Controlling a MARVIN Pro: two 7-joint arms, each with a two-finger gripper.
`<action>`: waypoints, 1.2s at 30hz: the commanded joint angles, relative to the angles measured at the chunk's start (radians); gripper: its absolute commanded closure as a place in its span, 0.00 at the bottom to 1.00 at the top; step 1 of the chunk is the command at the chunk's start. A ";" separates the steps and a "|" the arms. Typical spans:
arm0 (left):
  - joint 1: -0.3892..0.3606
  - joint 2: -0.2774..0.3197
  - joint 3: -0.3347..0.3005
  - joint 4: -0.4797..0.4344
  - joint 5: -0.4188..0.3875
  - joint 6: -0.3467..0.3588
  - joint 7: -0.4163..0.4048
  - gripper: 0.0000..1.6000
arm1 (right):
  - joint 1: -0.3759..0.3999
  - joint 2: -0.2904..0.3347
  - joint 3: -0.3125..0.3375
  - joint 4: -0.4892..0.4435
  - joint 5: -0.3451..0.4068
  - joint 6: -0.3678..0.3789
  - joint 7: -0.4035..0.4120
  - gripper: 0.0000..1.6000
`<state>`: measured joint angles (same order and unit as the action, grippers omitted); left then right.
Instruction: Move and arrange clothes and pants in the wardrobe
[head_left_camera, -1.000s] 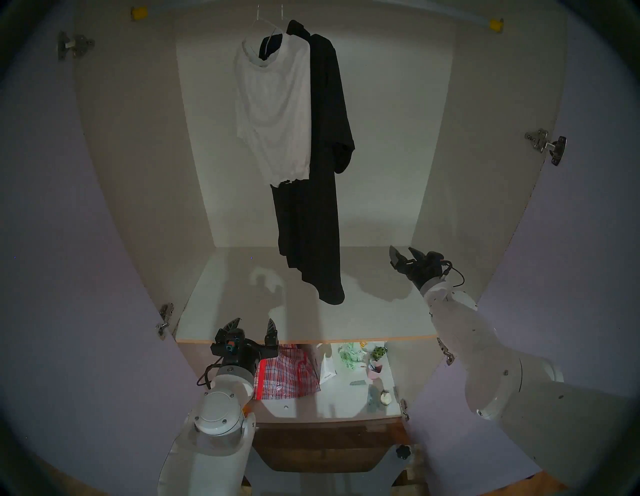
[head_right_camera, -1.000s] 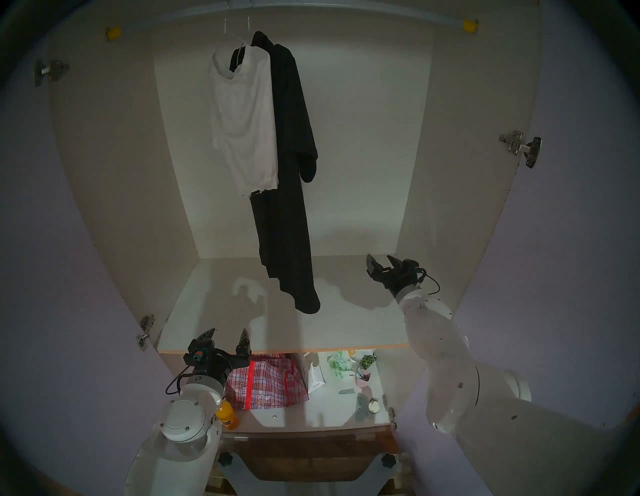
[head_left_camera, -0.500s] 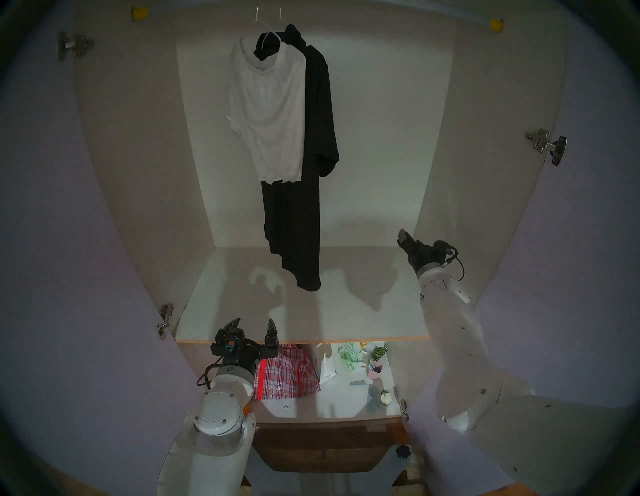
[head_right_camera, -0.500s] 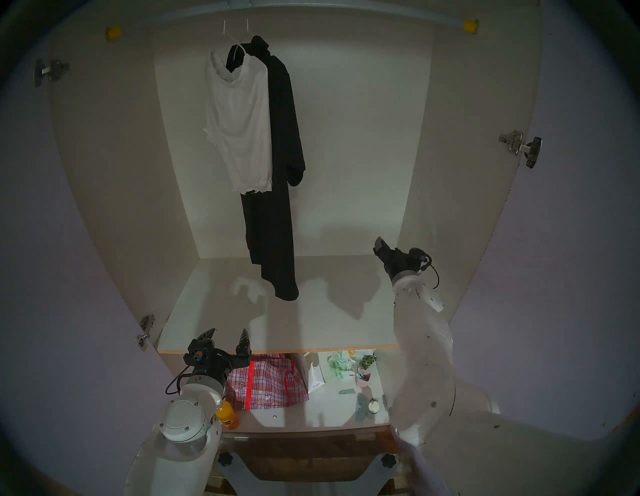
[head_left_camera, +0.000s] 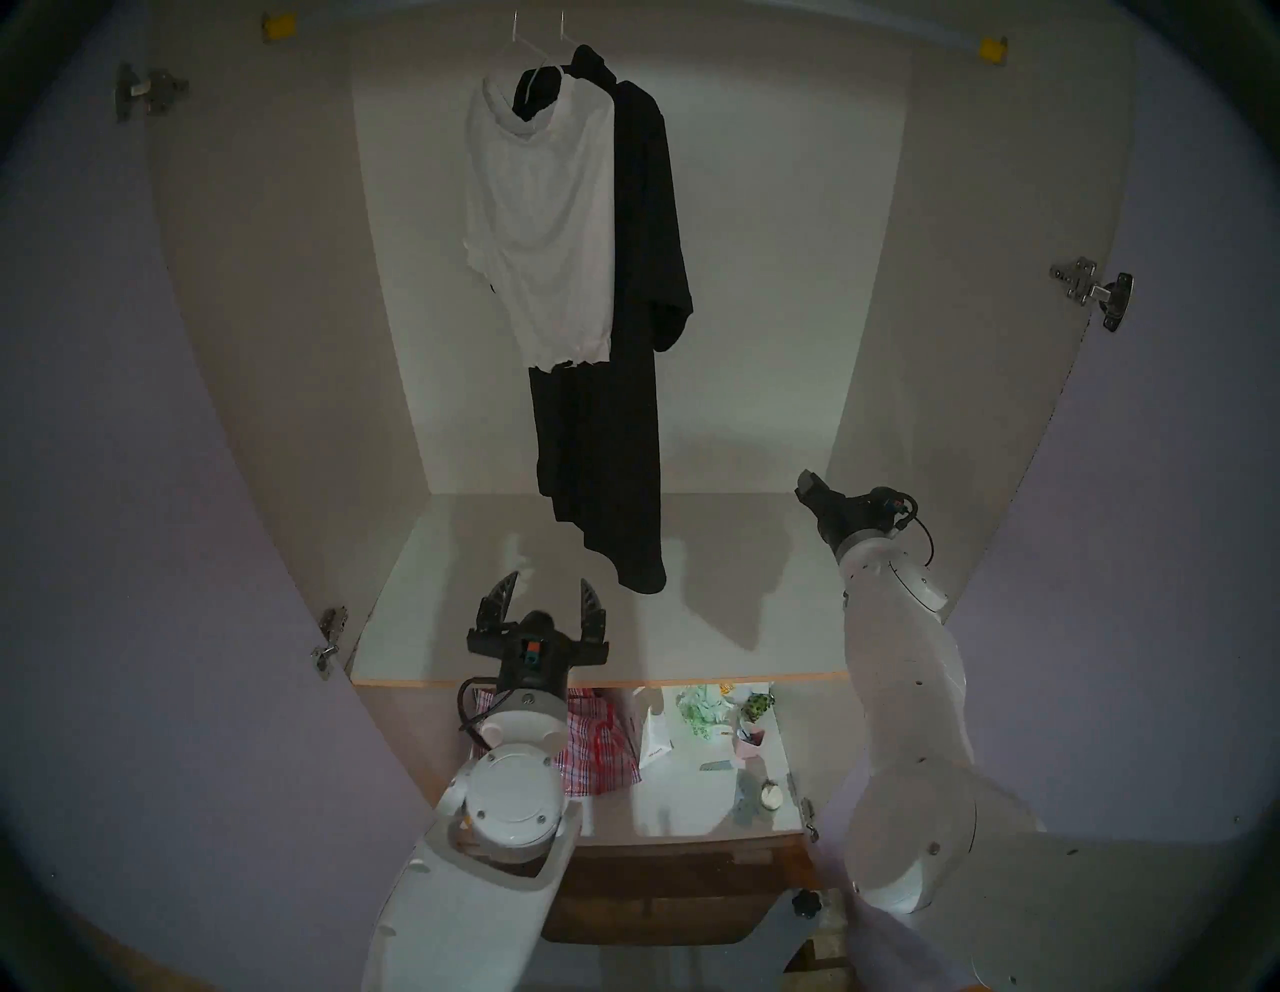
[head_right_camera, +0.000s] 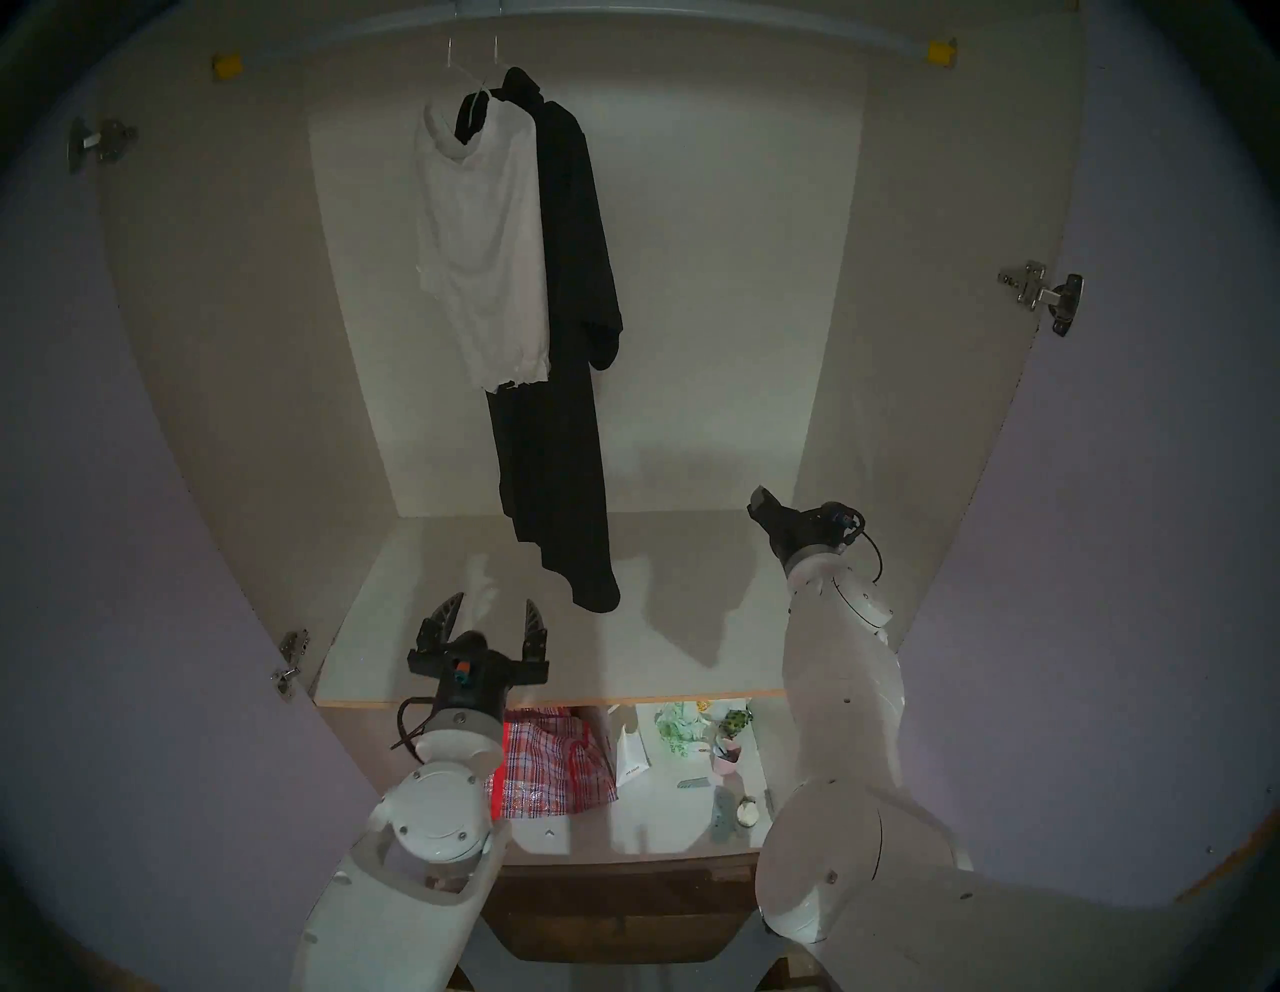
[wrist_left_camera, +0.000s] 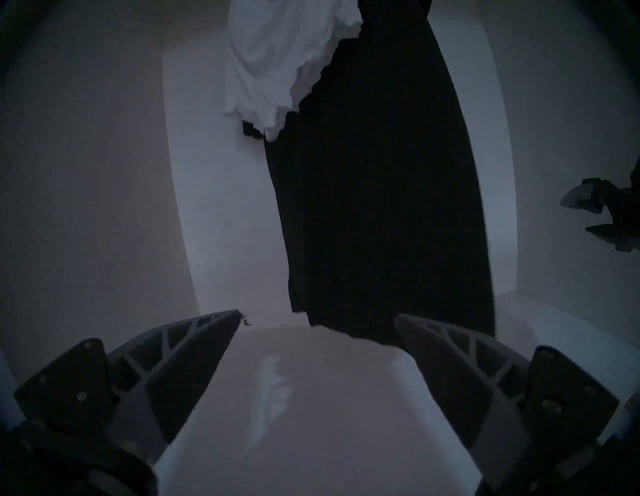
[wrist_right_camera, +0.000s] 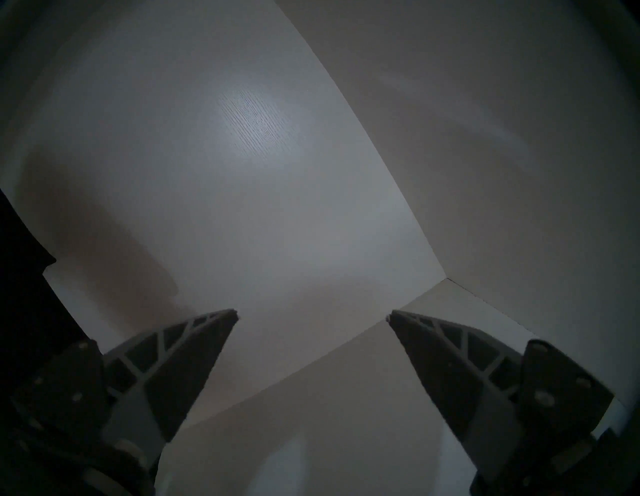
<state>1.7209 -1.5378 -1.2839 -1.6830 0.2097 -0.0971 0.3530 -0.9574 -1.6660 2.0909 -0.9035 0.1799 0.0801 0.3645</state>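
Note:
A black shirt (head_left_camera: 637, 346) and a white top (head_left_camera: 547, 228) hang side by side on white wire hangers (head_left_camera: 540, 41) from the wardrobe rail, the white top on the left and partly in front. Both hang free, touched by no gripper. My left gripper (head_left_camera: 550, 589) is open and empty, low over the front of the wardrobe shelf (head_left_camera: 727, 637), below and left of the shirt's hem. In the left wrist view the shirt (wrist_left_camera: 374, 190) and top (wrist_left_camera: 284, 59) hang ahead of the left gripper (wrist_left_camera: 317, 317). My right gripper (head_left_camera: 807, 481) is open and empty by the right inner panel; the right wrist view (wrist_right_camera: 311, 315) shows panels and part of the black shirt at its left edge.
Lilac doors (head_left_camera: 138, 485) stand open on both sides, with metal hinges (head_left_camera: 1094, 291). Yellow rail brackets (head_left_camera: 277, 26) sit at the top corners. Below the shelf, a red-and-white checked bag (head_left_camera: 602, 748), a white paper bag (head_left_camera: 654, 738) and small items lie on a lower board.
My left arm has risen and moved forward and right, so its open gripper is now over the shelf's front. The right gripper rose and turned edge-on earlier. The clothes sway slightly.

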 joint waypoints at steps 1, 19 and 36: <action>-0.071 -0.014 0.000 0.018 -0.025 0.025 -0.032 0.00 | 0.008 0.000 -0.014 -0.035 -0.007 0.018 0.008 0.00; -0.136 0.133 -0.045 -0.194 -0.424 0.290 -0.369 0.00 | -0.058 -0.004 -0.028 -0.091 -0.042 0.013 -0.018 0.00; -0.339 0.041 0.182 -0.069 -0.334 0.342 -0.167 0.00 | -0.058 -0.005 -0.026 -0.091 -0.045 0.013 -0.017 0.00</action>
<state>1.4282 -1.4428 -1.0949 -1.7809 -0.1576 0.2759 0.1205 -1.0414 -1.6733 2.0683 -0.9683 0.1309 0.0971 0.3433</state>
